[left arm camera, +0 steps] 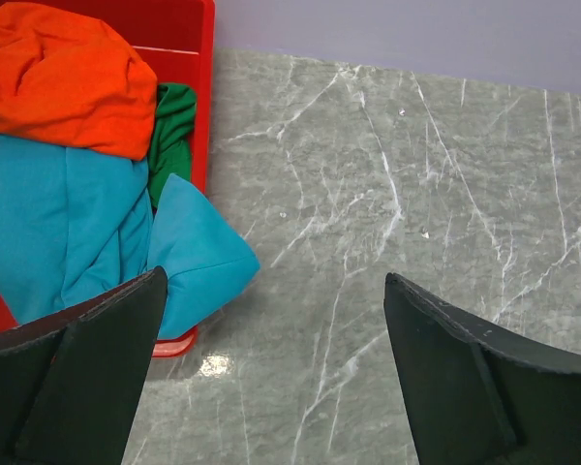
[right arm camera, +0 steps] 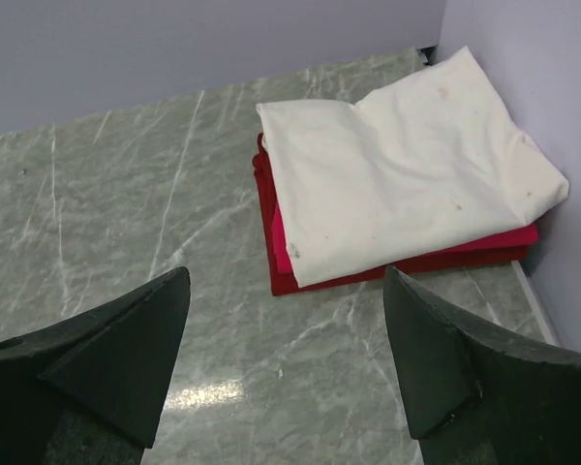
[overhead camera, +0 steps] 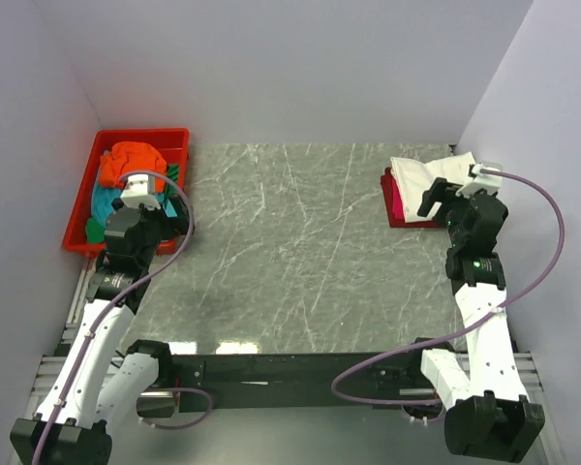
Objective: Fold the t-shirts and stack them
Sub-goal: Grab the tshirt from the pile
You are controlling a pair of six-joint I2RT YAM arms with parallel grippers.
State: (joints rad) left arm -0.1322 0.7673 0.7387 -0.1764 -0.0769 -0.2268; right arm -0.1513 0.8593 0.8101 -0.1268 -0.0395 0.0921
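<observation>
A crumpled orange t-shirt [overhead camera: 136, 155] [left arm camera: 63, 77] lies on top of the pile in the red tray [overhead camera: 77, 208] at the far left. A teal shirt [left arm camera: 68, 232] sits under it and spills over the tray's rim. A green one [left arm camera: 174, 121] shows at the tray's right wall. At the far right, a folded white shirt [overhead camera: 421, 174] [right arm camera: 407, 174] rests on a folded magenta-red one [right arm camera: 281, 247]. My left gripper [left arm camera: 276, 276] hovers open over the tray's near right corner, holding nothing. My right gripper [overhead camera: 445, 199] [right arm camera: 286, 271] is open just short of the folded stack.
The grey marble table [overhead camera: 300, 252] stretches between the tray and the stack. Pale walls close in on the left, back and right. The folded stack lies close against the right wall [right arm camera: 562, 116].
</observation>
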